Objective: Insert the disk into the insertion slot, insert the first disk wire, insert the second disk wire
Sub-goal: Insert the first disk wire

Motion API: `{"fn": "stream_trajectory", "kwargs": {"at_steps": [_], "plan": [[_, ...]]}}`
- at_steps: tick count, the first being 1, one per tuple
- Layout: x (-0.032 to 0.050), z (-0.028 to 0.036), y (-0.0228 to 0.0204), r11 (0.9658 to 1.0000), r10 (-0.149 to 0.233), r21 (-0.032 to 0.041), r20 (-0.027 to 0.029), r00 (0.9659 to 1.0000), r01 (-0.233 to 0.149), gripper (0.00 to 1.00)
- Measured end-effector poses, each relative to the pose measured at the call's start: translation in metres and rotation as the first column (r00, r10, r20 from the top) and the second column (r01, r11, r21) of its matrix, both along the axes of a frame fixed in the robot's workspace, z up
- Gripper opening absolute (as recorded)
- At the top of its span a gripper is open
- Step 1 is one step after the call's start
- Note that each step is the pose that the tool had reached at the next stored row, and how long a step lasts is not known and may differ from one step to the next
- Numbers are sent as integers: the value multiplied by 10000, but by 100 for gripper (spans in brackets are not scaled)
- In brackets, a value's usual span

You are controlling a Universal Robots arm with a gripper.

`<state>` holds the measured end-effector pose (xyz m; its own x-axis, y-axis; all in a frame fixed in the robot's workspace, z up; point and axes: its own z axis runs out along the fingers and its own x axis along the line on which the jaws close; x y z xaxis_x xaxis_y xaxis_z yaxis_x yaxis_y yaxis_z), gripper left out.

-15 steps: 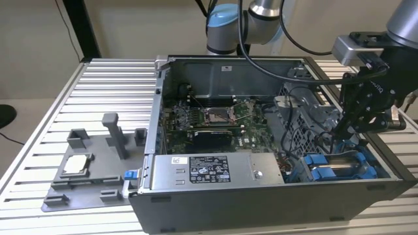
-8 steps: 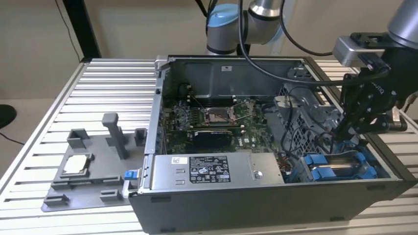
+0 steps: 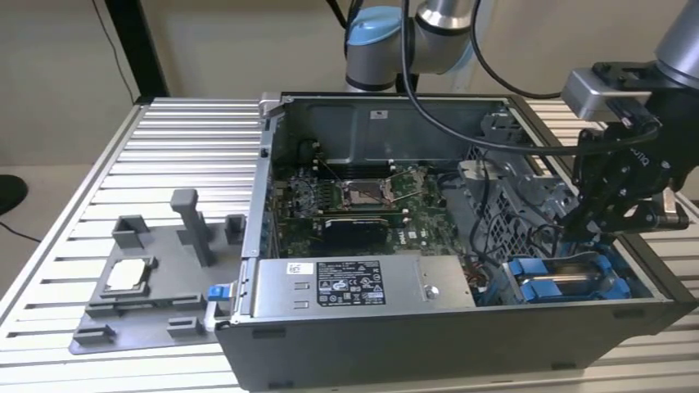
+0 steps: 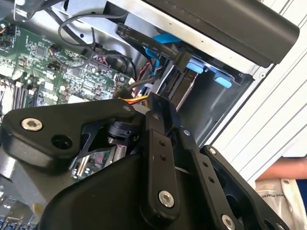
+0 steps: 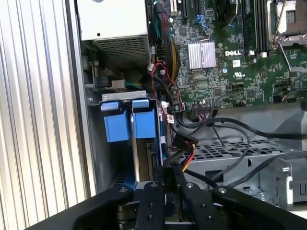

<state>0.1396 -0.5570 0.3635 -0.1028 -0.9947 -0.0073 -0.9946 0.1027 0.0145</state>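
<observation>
Quick status: the disk [image 5: 144,125], a flat silver-metal drive in its bright blue plastic carrier, looks seated in the slot at the corner of the dark grey metal computer case [image 3: 437,344], blue tabs poking up. So step 1 is done afaict.

My claw [image 5: 169,171] is down inside the case right beside the carrier. Its fingers are pinched together on the plug end of a yellow, red and black wire bundle [image 5: 185,152]. The second wrist view has the claw [image 4: 158,105] in the same grip, w/ the coloured wires running off toward the green motherboard [image 5: 230,76].

Imo the plug isn't home yet, it looks just short of the drive's end. The contact spot is hidden behind my fingers tho, so can't swear to it. Can't tell if this is wire 1 or wire 2 either.

There's also a black cable [image 4: 148,42] running by the bay, but idk whether it's plugged into the drive.

So roughly: disk in, at least one wire left to go. The whole case sits on the ribbed aluminium desk [image 3: 175,147].
</observation>
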Motion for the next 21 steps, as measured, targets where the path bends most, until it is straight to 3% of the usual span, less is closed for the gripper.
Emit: {"fn": "stream_trajectory", "kwargs": {"at_steps": [4,21], "plan": [[7,-16,-45,10000,-1,3,0,10000,1,0],[80,-77,-86,10000,21,8,0,10000,-21,0]]}}
